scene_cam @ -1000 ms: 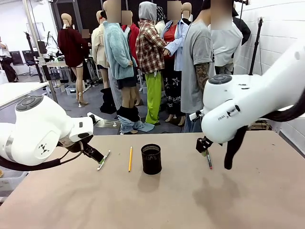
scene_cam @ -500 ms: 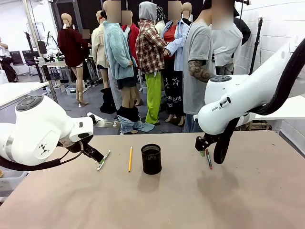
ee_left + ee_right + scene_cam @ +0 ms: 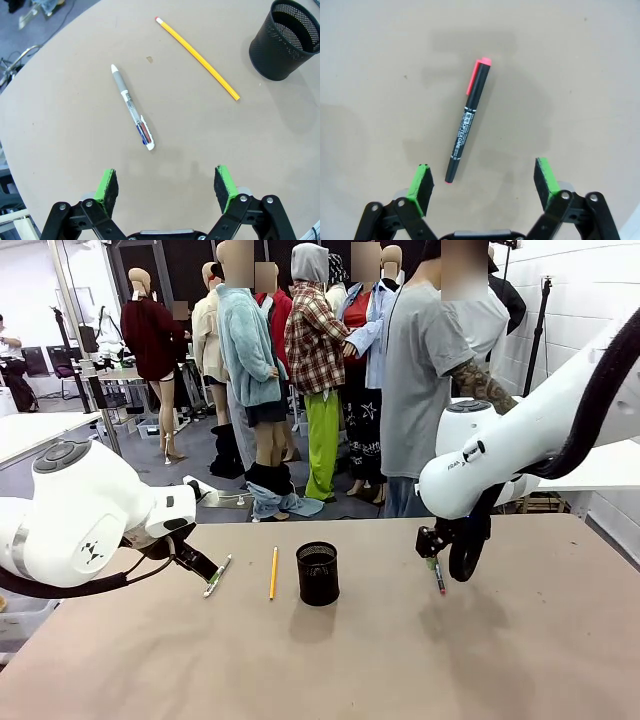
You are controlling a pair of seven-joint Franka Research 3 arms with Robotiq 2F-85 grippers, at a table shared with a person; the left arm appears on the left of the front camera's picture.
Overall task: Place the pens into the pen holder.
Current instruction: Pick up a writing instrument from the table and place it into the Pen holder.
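The black mesh pen holder (image 3: 317, 573) stands upright mid-table, and the left wrist view has it at top right (image 3: 287, 40). To its left lie the yellow pencil (image 3: 273, 573) (image 3: 197, 57) and the white pen (image 3: 217, 576) (image 3: 132, 107). My left gripper (image 3: 166, 185) is open, hovering just short of the white pen, well above the table (image 3: 195, 562). Right of the holder lies the dark pen with a red end (image 3: 438, 575) (image 3: 468, 120). My right gripper (image 3: 482, 180) hangs open above it (image 3: 432, 540), the pen's lower tip between the green pads.
A person in a grey shirt (image 3: 420, 370) stands at the far edge, one forearm (image 3: 480, 385) behind my right arm. Bare tan tabletop (image 3: 330, 660) spreads in front of the holder and to both sides.
My right arm has turned a little and the gripper has come slightly lower over the dark pen. The person's forearm moved to the right. The left arm stayed still.
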